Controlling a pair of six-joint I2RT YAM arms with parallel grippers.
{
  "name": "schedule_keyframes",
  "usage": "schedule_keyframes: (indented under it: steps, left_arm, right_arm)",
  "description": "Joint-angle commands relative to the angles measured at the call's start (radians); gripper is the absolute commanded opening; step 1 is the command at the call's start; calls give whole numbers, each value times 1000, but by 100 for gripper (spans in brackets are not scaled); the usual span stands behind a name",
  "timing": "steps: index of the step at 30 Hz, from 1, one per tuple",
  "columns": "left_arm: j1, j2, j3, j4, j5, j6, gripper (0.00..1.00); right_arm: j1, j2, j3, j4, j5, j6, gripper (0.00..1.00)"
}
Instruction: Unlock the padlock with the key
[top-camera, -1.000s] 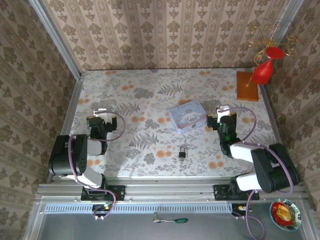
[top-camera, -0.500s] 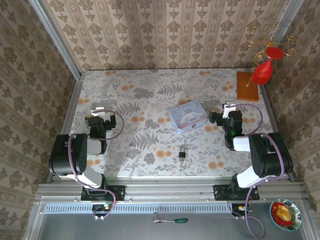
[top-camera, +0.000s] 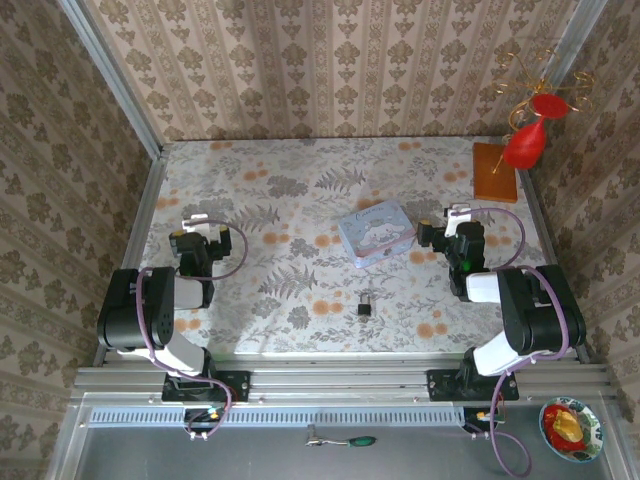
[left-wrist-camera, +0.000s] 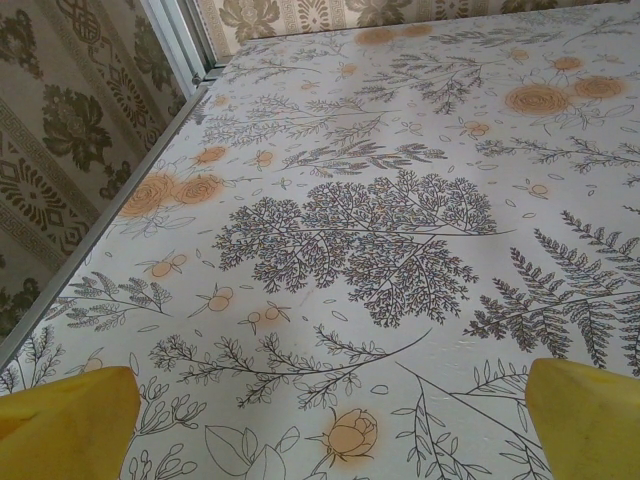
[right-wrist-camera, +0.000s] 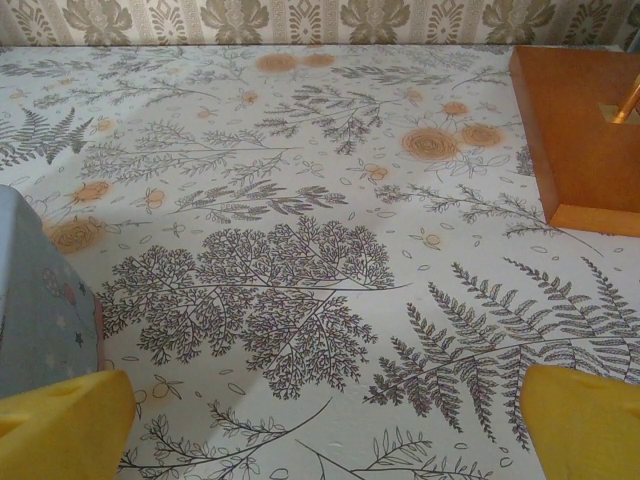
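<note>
Camera above: small dark blocky padlock w/ pale metal loop (top-camera: 366, 305) lies on the floral-print surface (top-camera: 300, 190) near its front edge, roughly btwn the two arm bases and well apart from both grippers. Pale blue rectangular tin w/ cartoon lid (top-camera: 375, 231) sits farther back, near the padlock but not touching it. Over the left side hangs the left gripper (top-camera: 200, 228). Just right of the tin is the right gripper (top-camera: 452, 222). Neither holds anything. As for the key, too small to tell; can't pick it out.

Left wrist cam: yellow fingertips (left-wrist-camera: 65, 420) sit at the two bottom corners, i.e. jaws spread wide, w/ bare floral surface btwn them.

Right wrist cam: same wide spread, yellow fingertips (right-wrist-camera: 60, 420) at both corners. The tin's side shows at the left edge and an orange-brown wooden block (right-wrist-camera: 580, 140) at far right.

Judgement: task is at step one, nothing grasped, lock prob. not yet opened. Next move calls for both arms to come inward and back toward the front edge, one to pin the padlock body, the other to find and pick up the key. Both are tiny, so approach needs a narrow, exact line-up.
</note>
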Motion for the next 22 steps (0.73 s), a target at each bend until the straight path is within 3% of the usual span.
schedule_keyframes:
  steps: [1, 22]
  left_arm:
    - [-8, 1, 18, 30, -7, -13, 100]
    - [-8, 1, 18, 29, -8, -11, 100]
  right_arm:
    - [0, -4, 11, -2, -19, 11, 100]
    - [6, -5, 7, 5, -9, 7, 100]
